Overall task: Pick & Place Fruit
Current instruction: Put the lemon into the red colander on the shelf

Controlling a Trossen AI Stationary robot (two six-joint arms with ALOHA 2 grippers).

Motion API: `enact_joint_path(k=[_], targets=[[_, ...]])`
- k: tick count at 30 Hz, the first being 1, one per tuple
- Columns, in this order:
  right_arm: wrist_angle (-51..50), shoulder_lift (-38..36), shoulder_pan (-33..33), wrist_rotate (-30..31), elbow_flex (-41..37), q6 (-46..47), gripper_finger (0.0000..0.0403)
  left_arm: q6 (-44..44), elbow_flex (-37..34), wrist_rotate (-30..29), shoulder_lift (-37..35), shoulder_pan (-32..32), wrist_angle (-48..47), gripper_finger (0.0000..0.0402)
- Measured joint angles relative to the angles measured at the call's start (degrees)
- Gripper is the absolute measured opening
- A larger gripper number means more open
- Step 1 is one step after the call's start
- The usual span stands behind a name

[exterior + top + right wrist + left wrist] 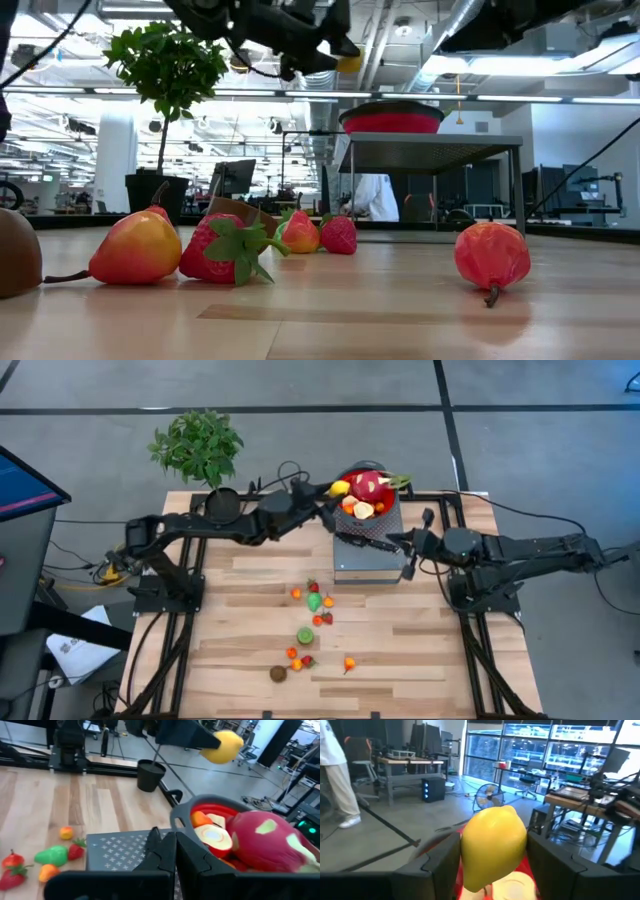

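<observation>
- No text, label, brand, number or sign can be read in any of the views.
- The white sheet (pixel 75 647) on the floor beside the table bears dark marks, too small to make out.
</observation>
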Motion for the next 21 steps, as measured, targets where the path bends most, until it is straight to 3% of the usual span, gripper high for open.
enact_joint_path(k=[10,21], targets=[[-0.08,0.02,-0.76,-0.02,0.0,0.0,0.0,-0.12,4.74,-0.07,8.62,2.93,0.85,0.0208],[-0.5,0.04,-0.76,-0.02,0.01,-0.02,0.0,-0.03,4.74,-0.07,9.24,3.0,0.07,0.0206]])
